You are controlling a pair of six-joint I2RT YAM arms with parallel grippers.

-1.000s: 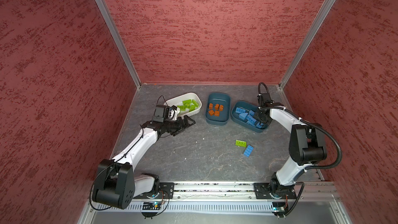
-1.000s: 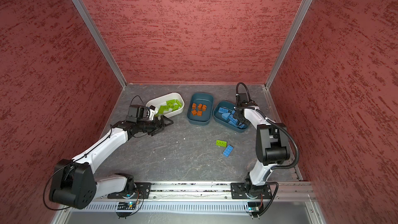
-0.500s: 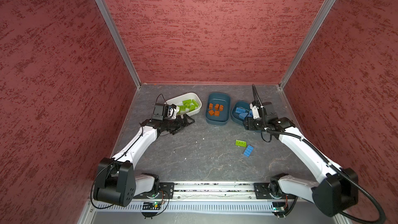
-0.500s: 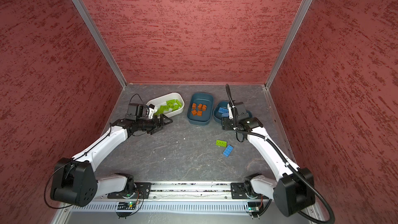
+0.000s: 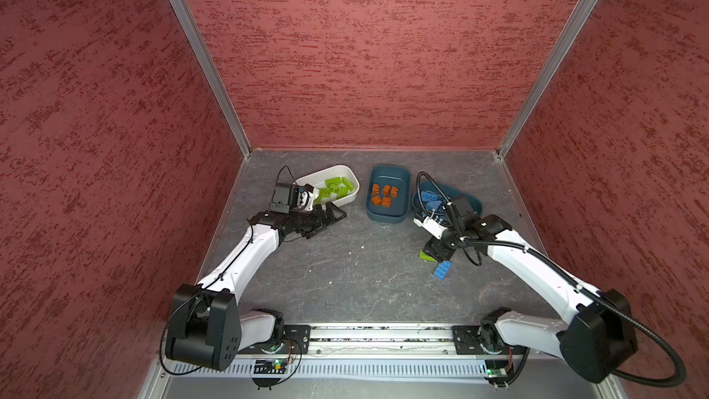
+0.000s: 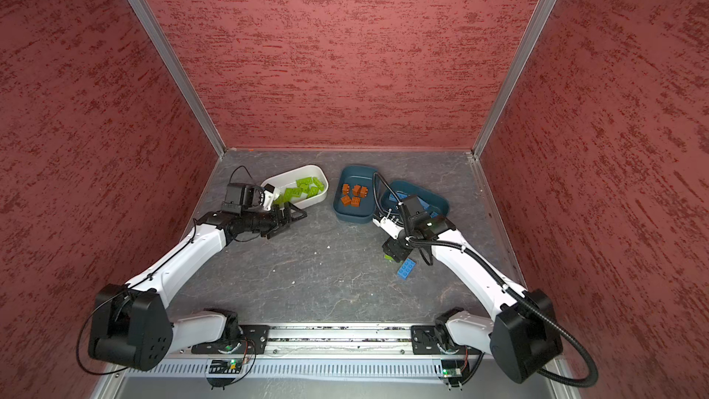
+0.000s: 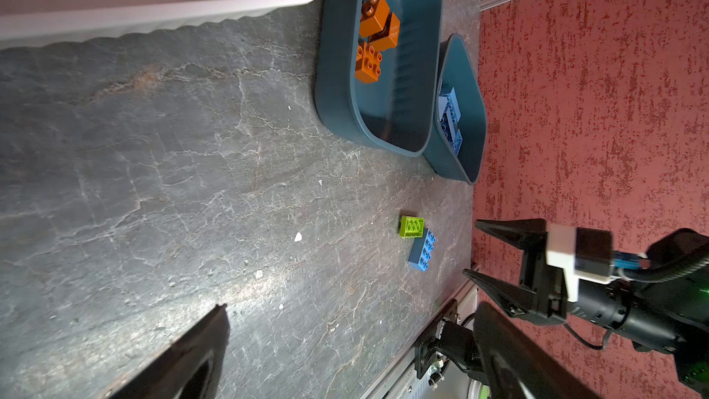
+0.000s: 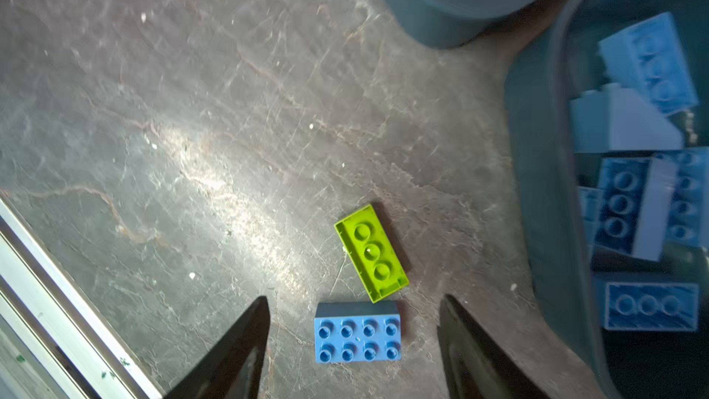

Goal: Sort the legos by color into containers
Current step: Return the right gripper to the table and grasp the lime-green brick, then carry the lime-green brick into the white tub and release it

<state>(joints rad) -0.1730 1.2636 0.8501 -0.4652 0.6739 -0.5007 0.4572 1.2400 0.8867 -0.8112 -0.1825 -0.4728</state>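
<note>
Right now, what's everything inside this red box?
White tub: one, back left of table.
Green bricks: several, lime, inside white tub.
Middle tub: one, dark teal, beside white tub.
Orange-brown bricks: five, in middle tub.
Right tub: one, dark teal, beside middle tub.
Blue bricks: several, light blue, in right tub.
Loose green brick: one, lime, hollow side up, on table.
Loose blue brick: one, studs up, beside it.
Table: one, dark grey.
Walls: three, red.
Left gripper: one, black, open, near white tub.
Right gripper: one, black, open, above loose bricks.

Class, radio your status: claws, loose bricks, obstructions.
Left claw open, empty. Right claw open over blue studded plastic brick. Lime green plastic brick crowds it.
</note>
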